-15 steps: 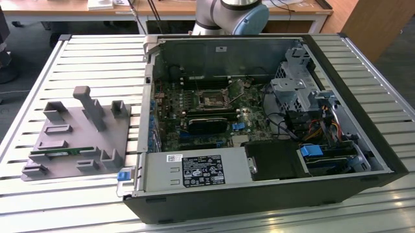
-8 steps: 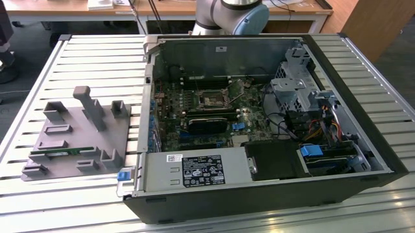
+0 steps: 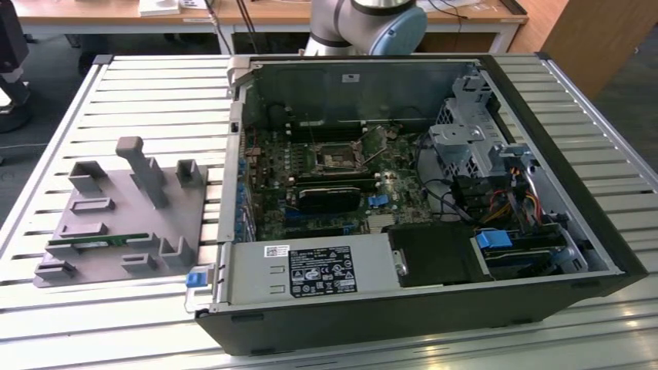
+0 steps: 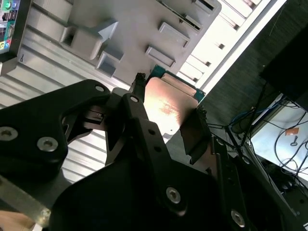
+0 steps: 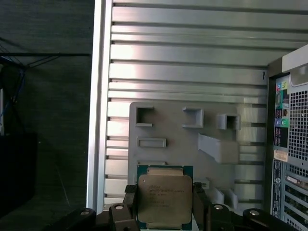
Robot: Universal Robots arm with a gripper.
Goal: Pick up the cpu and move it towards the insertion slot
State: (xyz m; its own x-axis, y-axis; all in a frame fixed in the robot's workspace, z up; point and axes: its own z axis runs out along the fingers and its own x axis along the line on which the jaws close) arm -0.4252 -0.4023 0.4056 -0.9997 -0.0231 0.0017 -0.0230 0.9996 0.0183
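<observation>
Jaws closed on the cpu (image 5: 165,199): the gripper (image 5: 165,192) pinches it by two opposite edges, one black finger (image 5: 129,198) on each side. Metal lid faces the camera in both wrist views, green board rim showing around it.

In the second wrist view the cpu (image 4: 168,108) sits between the fingertips of the gripper (image 4: 170,96), clear of everything below it.

The cpu is outside the computer case (image 5: 288,120), lined up with the near edge of the grey fixture block (image 5: 178,139) on the slatted metal surface (image 5: 192,62).

Exterior view: the fixture block (image 3: 113,231) lies on the surface (image 3: 154,92) just beside the open case (image 3: 411,316), on the exterior view's left, with a green memory stick (image 3: 98,240) in it. The insertion slot (image 3: 337,159) is on the motherboard inside the case: shiny frame, dark centre, nothing seated. Arm body (image 3: 370,23) is behind the case.
</observation>
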